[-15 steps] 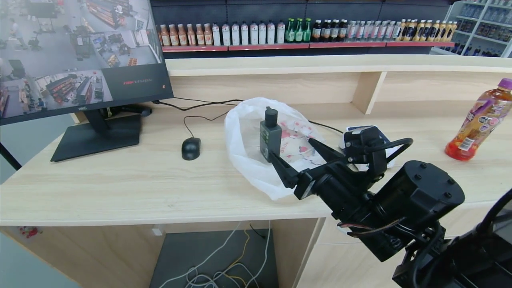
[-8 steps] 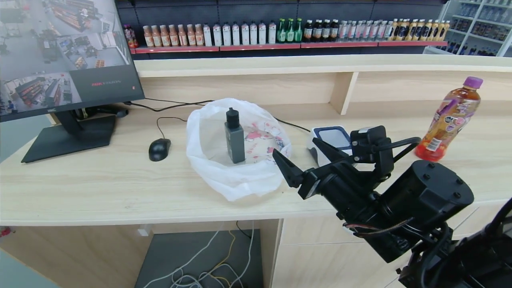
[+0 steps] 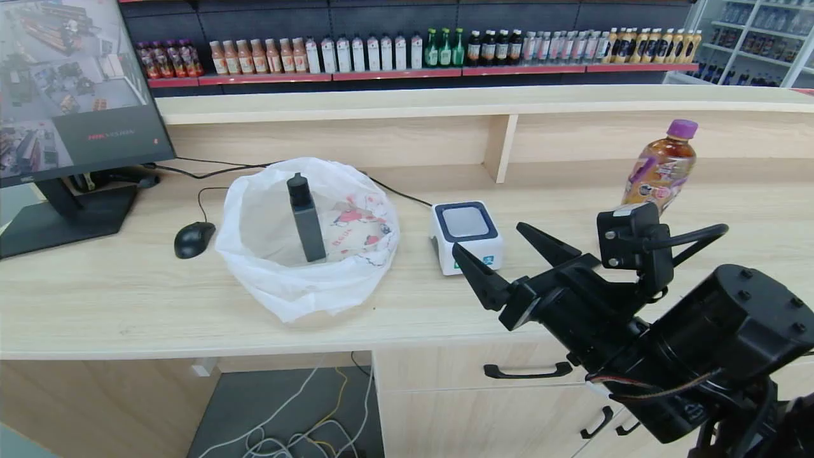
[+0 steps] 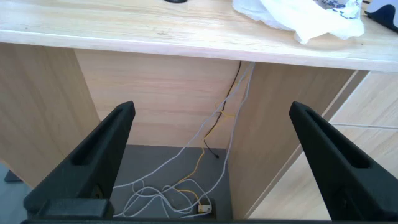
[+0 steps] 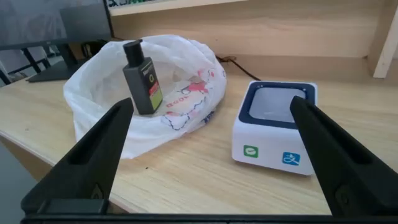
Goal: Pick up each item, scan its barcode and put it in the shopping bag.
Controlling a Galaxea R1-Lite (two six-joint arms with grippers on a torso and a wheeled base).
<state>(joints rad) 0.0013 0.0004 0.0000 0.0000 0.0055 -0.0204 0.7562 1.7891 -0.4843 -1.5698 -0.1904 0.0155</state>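
Two items: dark bottle (image 3: 306, 219) upright in the shopping bag (image 3: 254, 213), centre-left, apparently bagged; juice bottle (image 3: 661, 166), upper right, awaiting pickup. Right gripper (image 3: 491, 240), lower right near the scanner (image 3: 466, 236), fingers apart and empty, ready to grasp. Left gripper (image 4: 211, 124) likewise spread.

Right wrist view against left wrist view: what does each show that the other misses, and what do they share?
Right wrist view alone: the dark bottle standing upright in the shopping bag. Left wrist view alone: loose cables hanging under the counter. Shared: the white shopping bag and the wooden counter.
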